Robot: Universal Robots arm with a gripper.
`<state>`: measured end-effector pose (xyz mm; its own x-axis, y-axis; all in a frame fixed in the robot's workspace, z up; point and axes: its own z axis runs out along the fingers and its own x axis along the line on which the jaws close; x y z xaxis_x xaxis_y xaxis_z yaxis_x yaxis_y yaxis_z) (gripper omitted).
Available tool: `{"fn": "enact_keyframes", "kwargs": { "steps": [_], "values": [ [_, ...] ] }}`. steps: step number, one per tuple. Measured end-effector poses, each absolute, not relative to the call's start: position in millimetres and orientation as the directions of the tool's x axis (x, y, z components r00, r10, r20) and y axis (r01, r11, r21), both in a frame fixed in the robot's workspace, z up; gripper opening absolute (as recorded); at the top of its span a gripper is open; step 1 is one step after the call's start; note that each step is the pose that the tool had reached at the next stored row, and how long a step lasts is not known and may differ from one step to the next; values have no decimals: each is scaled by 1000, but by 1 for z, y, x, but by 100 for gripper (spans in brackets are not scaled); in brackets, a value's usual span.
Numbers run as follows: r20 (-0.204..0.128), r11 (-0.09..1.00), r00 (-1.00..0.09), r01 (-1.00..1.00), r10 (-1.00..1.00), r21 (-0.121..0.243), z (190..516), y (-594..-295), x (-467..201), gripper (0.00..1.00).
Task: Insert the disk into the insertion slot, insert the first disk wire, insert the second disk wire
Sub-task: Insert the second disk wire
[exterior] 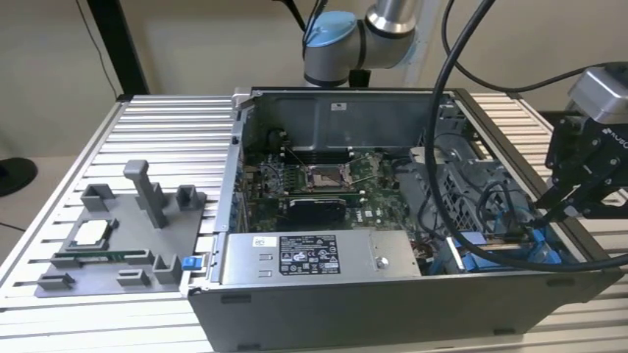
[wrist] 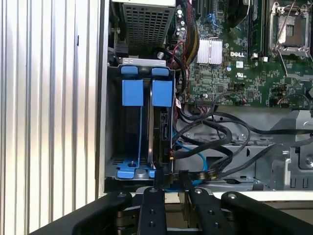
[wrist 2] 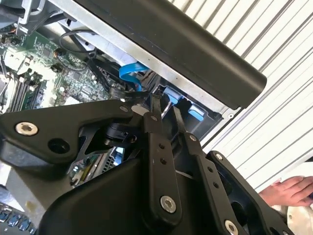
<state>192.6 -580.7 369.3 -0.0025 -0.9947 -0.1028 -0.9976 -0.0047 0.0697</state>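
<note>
In the first wrist view the disk (wrist: 163,128) stands edge-on in the insertion slot (wrist: 113,122), its blue carrier tab beside a second blue tab. My gripper (wrist: 171,177) hovers at the disk's connector end, its black fingers (wrist: 159,182) spread apart near the plug of a black disk wire (wrist: 205,172). The second wrist view shows the gripper (wrist 2: 164,104) with its fingertips just over the blue fittings and a black wire (wrist 2: 128,92) looping to them. In the exterior view the gripper (exterior: 554,209) hangs over the case's front corner on the exterior view's right, above the blue bay (exterior: 481,243).
The open computer case (exterior: 393,301) sits on a ribbed aluminium table (exterior: 167,140). Inside are the motherboard (exterior: 324,184), a silver power-supply box (exterior: 314,257) and a perforated cage (wrist: 146,24). A grey fixture tray (exterior: 118,235) lies beside the case. A person's hand (wrist 2: 288,191) rests on the table.
</note>
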Motion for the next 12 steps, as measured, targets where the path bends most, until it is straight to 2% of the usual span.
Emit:
{"fn": "enact_keyframes", "kwargs": {
  "steps": [9,12],
  "values": [
    [-102,-5,-3,-997,-995,72,369,-581,193,100],
    [-102,-5,-4,-996,-995,87,369,-582,195,100]
  ]
}}
